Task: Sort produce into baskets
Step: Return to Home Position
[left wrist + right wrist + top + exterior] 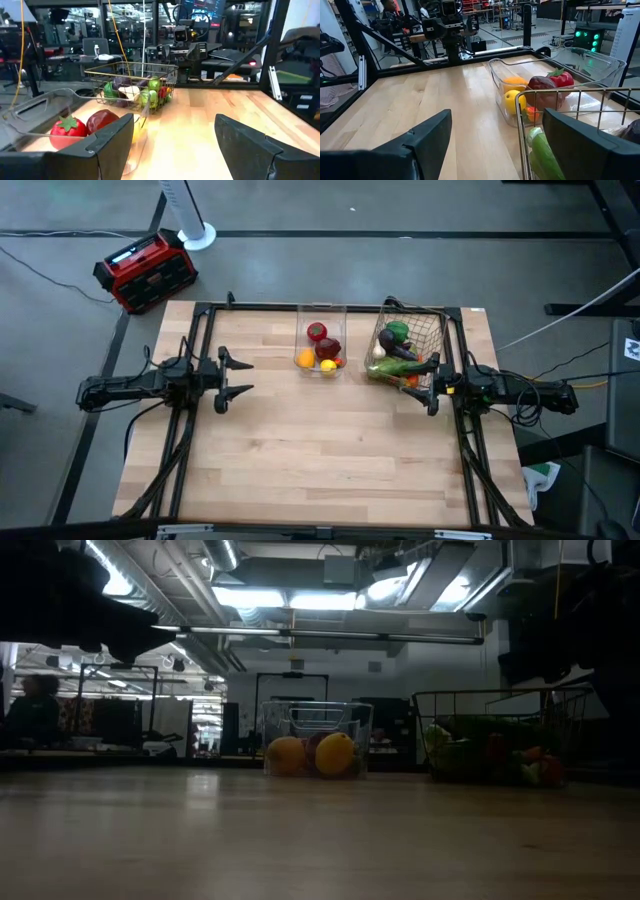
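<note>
A clear plastic bin (pixel 321 340) stands on the table's far middle, holding red fruit, an orange and a lemon (pixel 334 754). Right of it stands a wire mesh basket (pixel 408 348) with green peppers, a purple eggplant and other vegetables. My left gripper (pixel 238 377) stands open at the table's left edge, pointing level toward the right, with nothing between its fingers. My right gripper (pixel 431 383) stands open at the right edge, close beside the wire basket's near right corner (pixel 520 97), pointing left.
A red-black box (pixel 146 270) sits on the floor beyond the table's far left corner. A black frame (pixel 330 307) runs round the table's far edge and sides. Bare wood (pixel 320 450) covers the table's near half.
</note>
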### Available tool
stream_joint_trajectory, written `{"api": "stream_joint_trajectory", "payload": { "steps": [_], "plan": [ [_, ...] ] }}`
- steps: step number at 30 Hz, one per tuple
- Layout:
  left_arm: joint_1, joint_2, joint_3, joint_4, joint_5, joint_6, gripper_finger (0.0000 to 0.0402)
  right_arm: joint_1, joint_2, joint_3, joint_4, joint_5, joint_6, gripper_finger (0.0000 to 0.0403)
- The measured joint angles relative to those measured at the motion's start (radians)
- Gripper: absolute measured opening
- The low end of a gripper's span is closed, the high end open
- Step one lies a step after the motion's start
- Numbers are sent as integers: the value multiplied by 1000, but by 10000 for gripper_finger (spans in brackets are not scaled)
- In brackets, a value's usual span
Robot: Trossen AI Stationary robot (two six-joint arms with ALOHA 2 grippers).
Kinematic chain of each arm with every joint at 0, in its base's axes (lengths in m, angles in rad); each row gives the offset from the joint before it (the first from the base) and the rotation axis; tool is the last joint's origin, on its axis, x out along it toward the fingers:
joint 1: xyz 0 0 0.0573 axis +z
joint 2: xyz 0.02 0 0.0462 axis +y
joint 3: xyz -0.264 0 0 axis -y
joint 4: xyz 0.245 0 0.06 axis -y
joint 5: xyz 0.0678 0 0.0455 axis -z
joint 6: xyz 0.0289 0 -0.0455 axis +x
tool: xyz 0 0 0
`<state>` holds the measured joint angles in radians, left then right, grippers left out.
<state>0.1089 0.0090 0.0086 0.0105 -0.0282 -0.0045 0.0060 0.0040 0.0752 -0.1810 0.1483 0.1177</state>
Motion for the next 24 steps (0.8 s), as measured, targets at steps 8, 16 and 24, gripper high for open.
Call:
{"api": "stream_joint_trajectory", "payload": {
  "steps": [8,16,24],
  "plan": [
    [0,0,0,0,0,6,274,0,0,0,0,-4,5,308],
    [0,0,0,0,0,3,274,0,0,0,0,-7,6,308],
    [0,0,0,0,0,3,274,0,0,0,0,-8,8,308]
  ]
}}
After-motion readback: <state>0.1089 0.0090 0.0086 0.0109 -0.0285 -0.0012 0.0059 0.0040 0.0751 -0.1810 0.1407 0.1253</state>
